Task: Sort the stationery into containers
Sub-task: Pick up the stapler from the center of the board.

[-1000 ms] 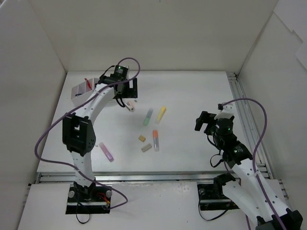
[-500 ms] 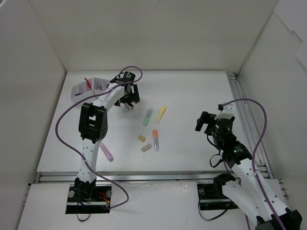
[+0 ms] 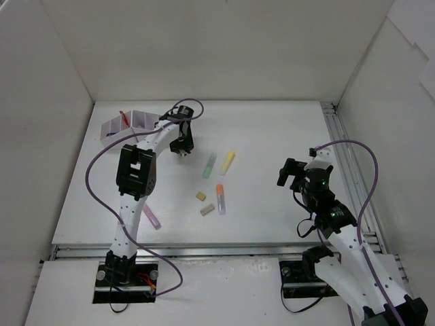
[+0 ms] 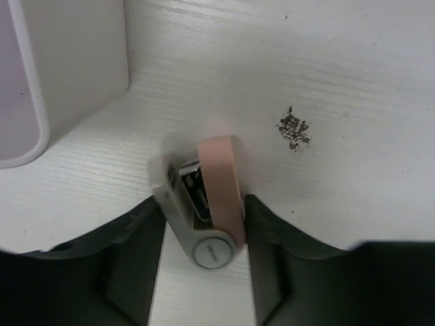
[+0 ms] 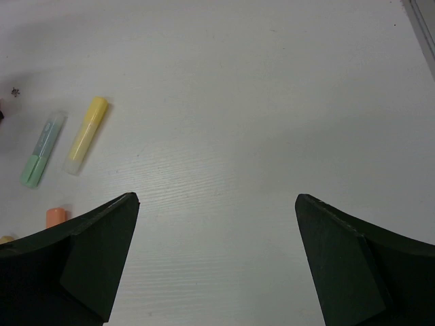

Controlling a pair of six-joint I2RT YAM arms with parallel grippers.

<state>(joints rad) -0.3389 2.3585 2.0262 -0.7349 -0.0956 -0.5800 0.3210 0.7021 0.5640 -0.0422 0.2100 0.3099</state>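
Observation:
A pink-and-white sharpener [image 4: 212, 197] lies on the table, and my left gripper [image 4: 202, 204] is closing on it with a finger at each side. From above, the left gripper [image 3: 182, 144] covers most of it, just right of the white container [image 3: 129, 121], which holds a red pen [image 3: 125, 117]. Green [image 3: 210, 165], yellow [image 3: 228, 162] and orange [image 3: 221, 198] markers lie mid-table, with two tan erasers [image 3: 201, 196] nearby and a pink marker [image 3: 151, 215] at the front left. My right gripper [image 5: 217, 200] hangs open over bare table, right of the yellow marker [image 5: 85, 136].
The container's rounded corner [image 4: 27, 136] stands close on the left of the left gripper. A dark speck of shavings [image 4: 293, 128] lies just beyond the sharpener. White walls enclose the table on three sides, and a rail [image 3: 343, 156] runs along its right edge.
My left gripper has come down to the sharpener and is closing its jaws onto it. The right arm has not moved.

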